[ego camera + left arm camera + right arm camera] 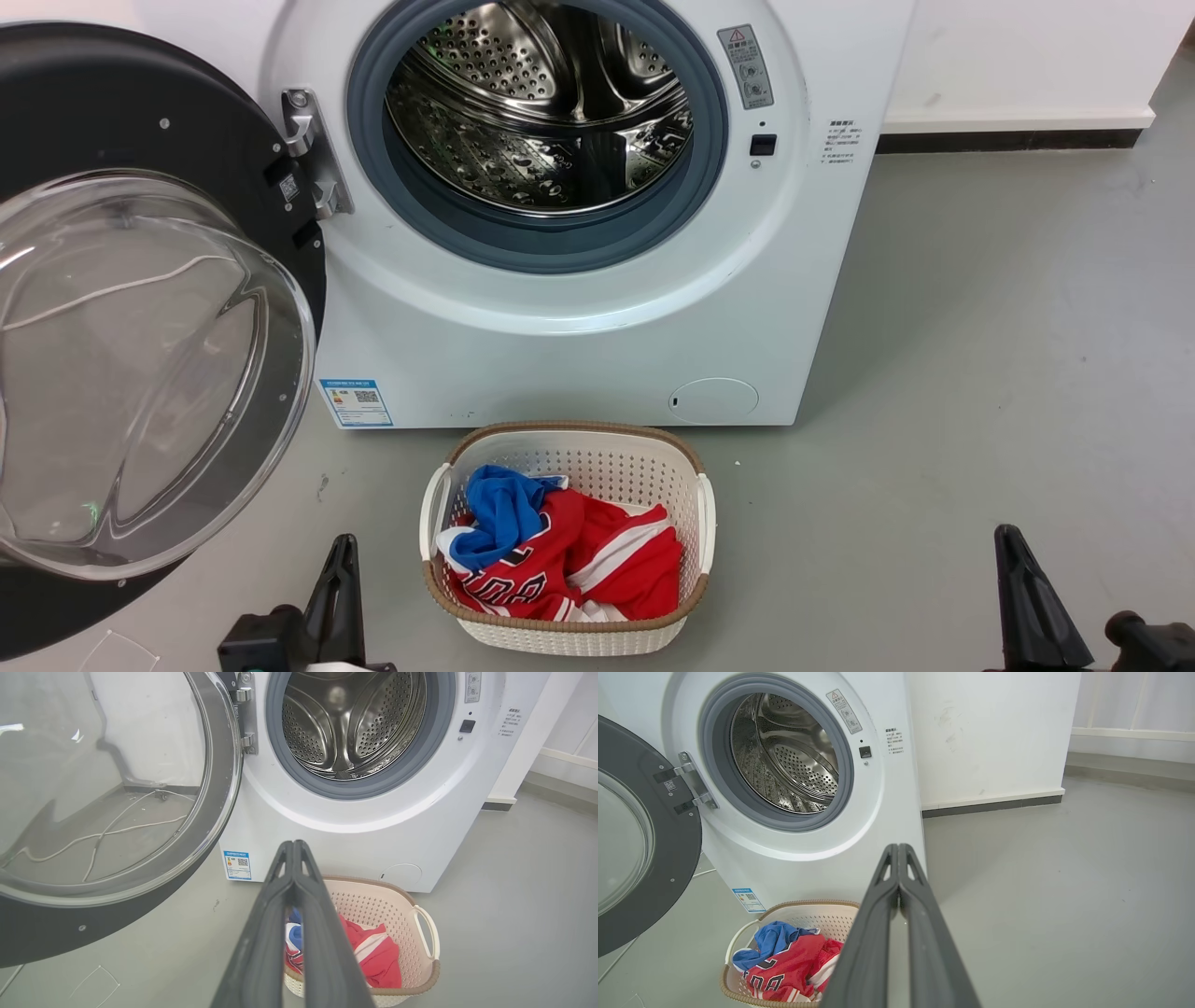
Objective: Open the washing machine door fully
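1. The washing machine door (pixel 140 355) stands swung wide open to the left of the washing machine (pixel 560 345), hanging on the metal hinge (pixel 313 154) at the left edge of the opening. Its clear glass bowl bulges toward the head camera, ringed by the black disc.
2. With the door aside, the perforated steel drum (pixel 541 112) and its grey rubber gasket (pixel 523 247) are fully exposed.
3. Low on the white front sit a blue label (pixel 355 401) at the left and a small round flap (pixel 714 399) at the right.
4. A white laundry basket (pixel 607 467) rests on the grey floor (pixel 980 373) just in front of the machine, holding a red garment (pixel 607 560) and a blue garment (pixel 504 509).
5. The left end effector (pixel 294 845) has its two dark fingers pressed together, gripping nothing, apart from the door and pointing toward the machine's front.
6. The right end effector (pixel 898 848) likewise has its fingers together and empty, held over bare floor to the right of the basket.
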Motion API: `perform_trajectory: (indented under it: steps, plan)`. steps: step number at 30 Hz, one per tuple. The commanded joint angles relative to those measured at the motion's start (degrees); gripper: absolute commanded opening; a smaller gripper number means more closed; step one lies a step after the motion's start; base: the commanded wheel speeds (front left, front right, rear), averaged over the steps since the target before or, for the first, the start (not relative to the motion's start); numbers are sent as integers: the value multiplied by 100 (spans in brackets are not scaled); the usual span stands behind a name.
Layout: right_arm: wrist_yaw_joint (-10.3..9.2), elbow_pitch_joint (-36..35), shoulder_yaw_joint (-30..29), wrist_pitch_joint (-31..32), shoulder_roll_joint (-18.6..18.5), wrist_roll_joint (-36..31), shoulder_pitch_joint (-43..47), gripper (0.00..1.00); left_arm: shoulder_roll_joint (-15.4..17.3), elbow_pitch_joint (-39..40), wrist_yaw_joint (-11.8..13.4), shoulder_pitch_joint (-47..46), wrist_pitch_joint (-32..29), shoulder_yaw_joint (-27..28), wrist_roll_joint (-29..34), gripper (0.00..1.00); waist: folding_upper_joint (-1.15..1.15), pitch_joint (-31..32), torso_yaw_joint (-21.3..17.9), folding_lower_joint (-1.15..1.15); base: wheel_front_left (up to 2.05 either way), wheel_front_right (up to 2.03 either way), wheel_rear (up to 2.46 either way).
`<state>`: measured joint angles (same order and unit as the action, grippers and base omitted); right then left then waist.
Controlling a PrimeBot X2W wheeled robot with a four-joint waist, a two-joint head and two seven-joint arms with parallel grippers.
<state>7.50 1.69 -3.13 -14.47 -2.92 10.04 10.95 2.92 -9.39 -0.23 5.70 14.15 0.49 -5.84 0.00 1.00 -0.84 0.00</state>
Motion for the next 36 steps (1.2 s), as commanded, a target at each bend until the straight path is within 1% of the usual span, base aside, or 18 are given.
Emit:
perform_trajectory:
  steps: [1, 19, 33, 36]
  plan:
    - [0, -65, 12, 32, -28, 286, -75, 0, 2, 54, -23, -138, -59, 49, -260, 0, 0, -1, 1, 0, 0, 0, 0]
    - [0, 245, 70, 410, -133, 2295, -489, 0, 1, -32, -191, -379, -510, 156, -2256, 0, 0, -19, 13, 0, 0, 0, 0]
    - [0, 434, 76, 680, -173, 3557, -739, 0, 0, -114, -301, -552, -823, 249, -3539, 0, 0, -32, 23, 0, 0, 0, 0]
    - [0, 460, 75, 715, -177, 3725, -769, 0, 0, -125, -315, -579, -862, 262, -3706, 0, 0, -34, 24, 0, 0, 0, 0]
